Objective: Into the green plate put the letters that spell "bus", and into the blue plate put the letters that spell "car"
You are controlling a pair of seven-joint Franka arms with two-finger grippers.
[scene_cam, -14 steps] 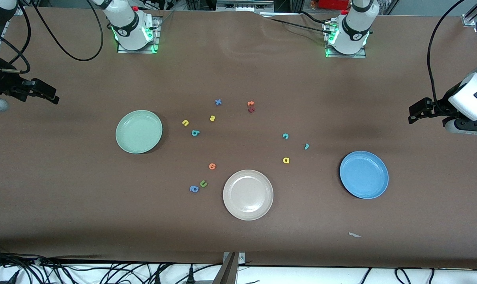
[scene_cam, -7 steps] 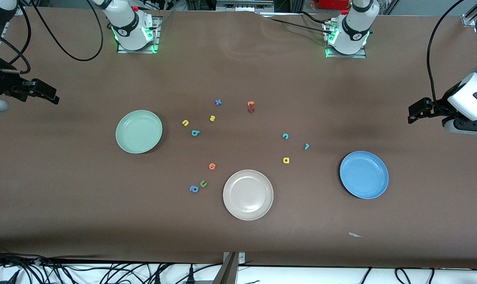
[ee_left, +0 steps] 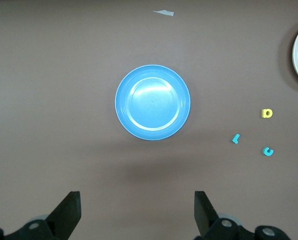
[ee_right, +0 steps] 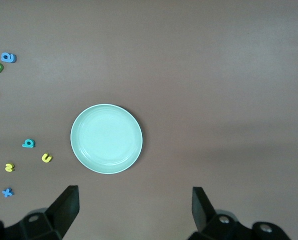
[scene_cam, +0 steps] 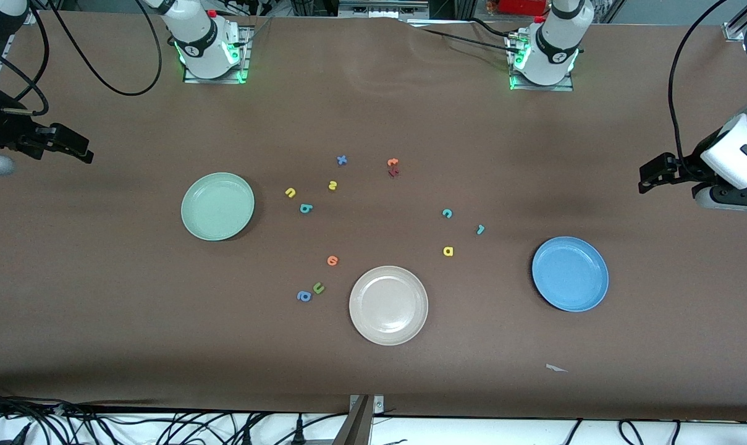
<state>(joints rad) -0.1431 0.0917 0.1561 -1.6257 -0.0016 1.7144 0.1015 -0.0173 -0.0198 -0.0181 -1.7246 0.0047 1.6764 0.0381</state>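
Observation:
The green plate lies empty toward the right arm's end, with the yellow "u", teal "b" and yellow "s" beside it. The blue plate lies empty toward the left arm's end. The teal "c", teal "r" and yellow "a" rest on the table near it. My left gripper hangs open over the table's end past the blue plate. My right gripper hangs open over the other end past the green plate. Neither holds anything.
A cream-white plate sits nearest the front camera, mid-table. Spare letters lie about: a blue "x", two orange-red letters, an orange round letter, a green "u" and a blue "a". A paper scrap lies near the front edge.

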